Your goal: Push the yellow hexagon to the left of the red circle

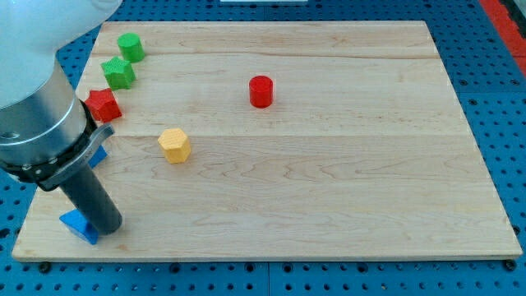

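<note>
The yellow hexagon (174, 145) lies on the wooden board left of centre. The red circle (260, 91) stands up and to the right of it, toward the view's top. My tip (108, 227) is at the board's bottom left corner, below and left of the yellow hexagon and well apart from it. It touches or stands right beside a blue block (78, 224).
A green circle (130, 47), a green block (118, 73) and a red block (103, 105) line the board's left edge. A second blue block (99, 154) is partly hidden behind the arm. The board (345, 197) sits on a blue perforated table.
</note>
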### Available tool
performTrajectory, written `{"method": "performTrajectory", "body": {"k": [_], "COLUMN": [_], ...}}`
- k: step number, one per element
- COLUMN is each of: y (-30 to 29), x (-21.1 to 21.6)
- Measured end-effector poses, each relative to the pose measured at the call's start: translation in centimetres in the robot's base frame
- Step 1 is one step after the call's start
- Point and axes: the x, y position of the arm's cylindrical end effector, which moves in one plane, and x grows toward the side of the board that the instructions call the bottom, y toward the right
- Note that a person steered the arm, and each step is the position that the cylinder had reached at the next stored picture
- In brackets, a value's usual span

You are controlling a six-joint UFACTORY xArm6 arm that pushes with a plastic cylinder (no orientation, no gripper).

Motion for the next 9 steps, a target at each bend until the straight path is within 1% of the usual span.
{"method": "performTrajectory", "body": {"k": [2,3,4,5,7,8,9], "y": [-1.4,1.2,5.2,5.4,5.8,8.1,10.8], "x": [0.0,-0.4,-2.8,-4.8,-10.7,-13.1,-14.6]}}
